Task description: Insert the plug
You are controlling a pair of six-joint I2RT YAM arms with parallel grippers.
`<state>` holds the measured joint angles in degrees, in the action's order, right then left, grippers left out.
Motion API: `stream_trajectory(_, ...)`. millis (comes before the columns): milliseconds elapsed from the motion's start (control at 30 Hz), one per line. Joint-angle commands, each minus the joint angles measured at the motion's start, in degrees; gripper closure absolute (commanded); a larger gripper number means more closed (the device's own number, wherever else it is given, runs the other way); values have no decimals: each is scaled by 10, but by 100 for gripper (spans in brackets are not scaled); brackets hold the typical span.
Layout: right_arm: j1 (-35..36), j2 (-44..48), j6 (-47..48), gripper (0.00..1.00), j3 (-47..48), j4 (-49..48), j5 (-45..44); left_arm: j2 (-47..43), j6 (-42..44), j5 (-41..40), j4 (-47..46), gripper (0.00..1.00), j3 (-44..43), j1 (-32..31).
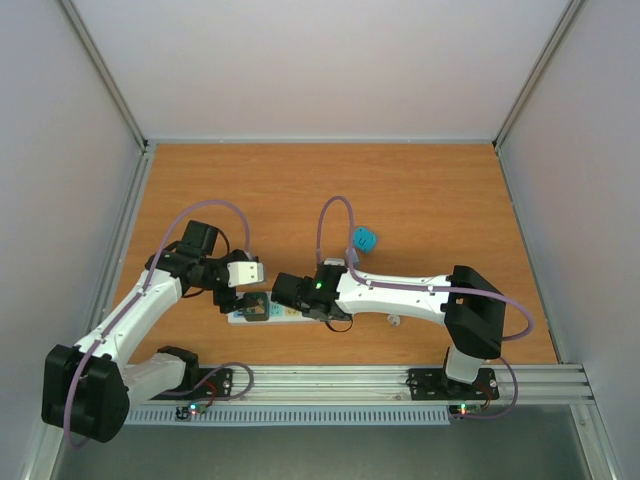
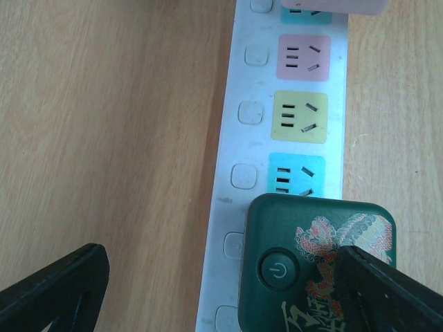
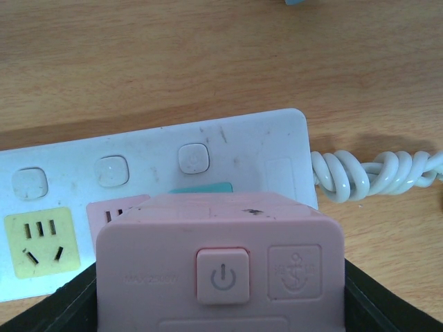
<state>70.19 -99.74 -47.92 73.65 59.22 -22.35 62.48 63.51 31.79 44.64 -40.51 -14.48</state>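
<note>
Right pincer [image 3: 220,283] looks clenched on the pink square plastic plug [image 3: 221,228], with a black finger hugging each side. The plug sits over the right end of the white plastic power strip [image 3: 228,149], right on top of a teal socket [image 3: 201,188] that peeks out past its far edge. Can't tell if it's fully seated or just resting there.

My take: keep the plug flat to the strip, square it up with that teal socket, and push straight down. No rocking, or it'll probably jam crooked.

Left pincer [image 2: 221,263] is released, spread wide, with one side over the dark green patterned plug [image 2: 311,270] at the strip's left end. Seems like a decent spot to pin the strip down so it doesn't slide on the wooden table [image 1: 430,200].

Stuff nearby:
- A coiled white cable [image 3: 367,173] comes off the strip's right end, just beside the right pincer, so it might snag.
- A small bright-blue object [image 1: 364,238] sits farther back, well apart from it all.
</note>
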Motion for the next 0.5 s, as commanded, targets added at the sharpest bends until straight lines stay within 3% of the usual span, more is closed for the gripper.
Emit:
stream_trajectory(0,5,-15,-6,99,1,-18,-8,-7,7,0,7,11,-2,3)
stream_trajectory(467,5,30,-6,99,11,3,-24,-8,7,-1,11,11,-4,3)
